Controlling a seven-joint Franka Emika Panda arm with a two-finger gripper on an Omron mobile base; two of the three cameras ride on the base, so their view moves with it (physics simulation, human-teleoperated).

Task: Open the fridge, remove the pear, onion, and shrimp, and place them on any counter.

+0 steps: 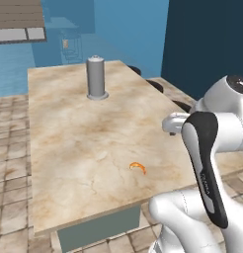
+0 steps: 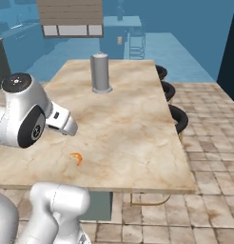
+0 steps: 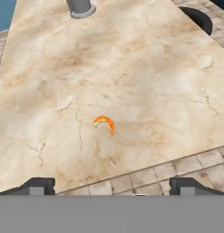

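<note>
Claw [image 3: 111, 186] spread wide, holding nothing, hanging over the near counter [image 3: 145, 68] edge. Shrimp [image 3: 104, 123] lies flat on the top, so that one's delivered.

The counter [image 1: 79, 143] under me is light tan, veined with darker brown streaks like stone, on a grey-green base. On it lies the shrimp [image 3: 104, 123] — bright orange with a paler edge. The canister [image 1: 96, 77] is plain grey. The floor tiles [image 2: 209, 209] are beige-brown with dark joints — the stools [image 2: 178, 118] black.
</note>
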